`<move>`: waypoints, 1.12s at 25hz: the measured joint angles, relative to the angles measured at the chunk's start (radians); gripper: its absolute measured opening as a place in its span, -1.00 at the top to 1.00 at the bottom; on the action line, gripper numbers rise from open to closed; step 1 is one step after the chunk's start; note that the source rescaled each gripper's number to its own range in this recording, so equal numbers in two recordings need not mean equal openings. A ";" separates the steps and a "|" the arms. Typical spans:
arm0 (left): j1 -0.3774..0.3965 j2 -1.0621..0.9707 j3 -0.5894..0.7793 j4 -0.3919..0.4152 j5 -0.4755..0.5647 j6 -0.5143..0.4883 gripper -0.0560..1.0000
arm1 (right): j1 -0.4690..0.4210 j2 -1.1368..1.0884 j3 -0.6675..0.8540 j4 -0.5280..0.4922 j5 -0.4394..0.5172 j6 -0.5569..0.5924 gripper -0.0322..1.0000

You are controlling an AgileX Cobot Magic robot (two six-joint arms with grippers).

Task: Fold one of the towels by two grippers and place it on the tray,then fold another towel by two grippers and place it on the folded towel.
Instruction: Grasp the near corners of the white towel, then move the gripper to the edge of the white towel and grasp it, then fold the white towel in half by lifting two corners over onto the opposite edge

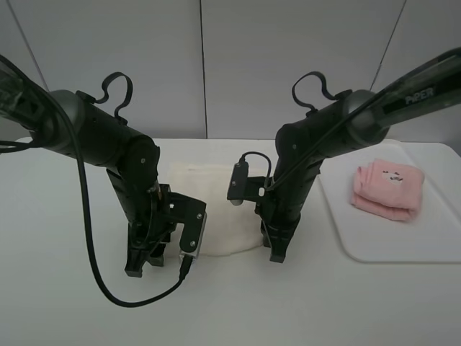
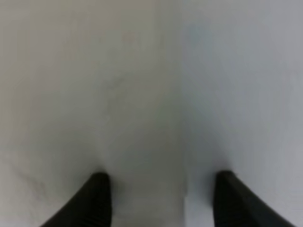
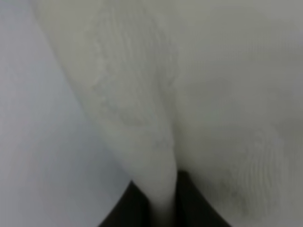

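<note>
A white towel (image 1: pixel 220 209) lies flat on the table between my two arms. My left gripper (image 1: pixel 142 265) is down at its near left corner. In the left wrist view the left gripper (image 2: pixel 161 203) stands open, its fingers (image 2: pixel 97 198) apart over the blurred towel edge (image 2: pixel 94 118). My right gripper (image 1: pixel 277 252) is down at the towel's near right corner. In the right wrist view the right gripper (image 3: pixel 163 203) is shut, pinching a fold of the white towel (image 3: pixel 156 118). A folded pink towel (image 1: pixel 385 191) lies on the white tray (image 1: pixel 403 241) at the right.
The table (image 1: pixel 57 238) is white. The tray takes up the right side, its near edge close to the right arm. A black cable (image 1: pixel 108 285) loops from the left arm onto the table in front of it.
</note>
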 joint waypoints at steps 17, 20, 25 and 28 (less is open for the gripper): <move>0.001 0.000 0.000 0.004 -0.052 -0.061 0.88 | 0.000 0.000 0.000 0.000 0.011 0.000 0.93; 0.001 -0.004 0.000 0.004 -0.022 -0.113 0.88 | 0.000 -0.009 0.000 0.001 0.037 0.000 0.93; 0.001 -0.069 0.000 0.000 0.035 -0.220 0.88 | 0.000 -0.028 0.000 0.008 0.083 0.000 0.93; 0.000 -0.131 0.000 -0.003 0.070 -0.264 0.88 | 0.000 -0.039 0.000 0.032 0.122 0.000 0.93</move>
